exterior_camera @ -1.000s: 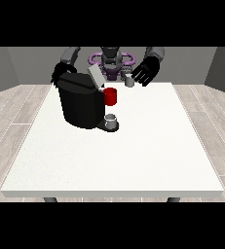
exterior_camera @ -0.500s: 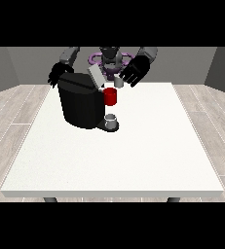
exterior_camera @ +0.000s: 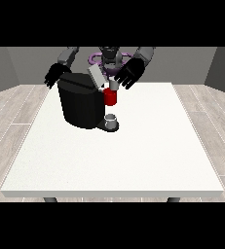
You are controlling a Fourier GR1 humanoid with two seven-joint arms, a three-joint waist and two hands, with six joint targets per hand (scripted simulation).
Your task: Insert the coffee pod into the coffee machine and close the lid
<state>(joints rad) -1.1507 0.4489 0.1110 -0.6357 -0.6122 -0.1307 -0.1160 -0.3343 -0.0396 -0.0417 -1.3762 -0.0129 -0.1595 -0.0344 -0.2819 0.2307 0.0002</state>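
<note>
Coffee pod [exterior_camera: 113, 85] sat pinched in the hand at the view's right [exterior_camera: 129, 74], above the coffee machine [exterior_camera: 82, 100]; I judged centring it first wisest.

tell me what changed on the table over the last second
The black hand at the view's right moved from beside the robot's chest inward and down, carrying the small grey pod toward the red part of the black coffee machine. The hand at the view's left shifted little. The machine, its raised grey lid and the grey cup stayed put.
</note>
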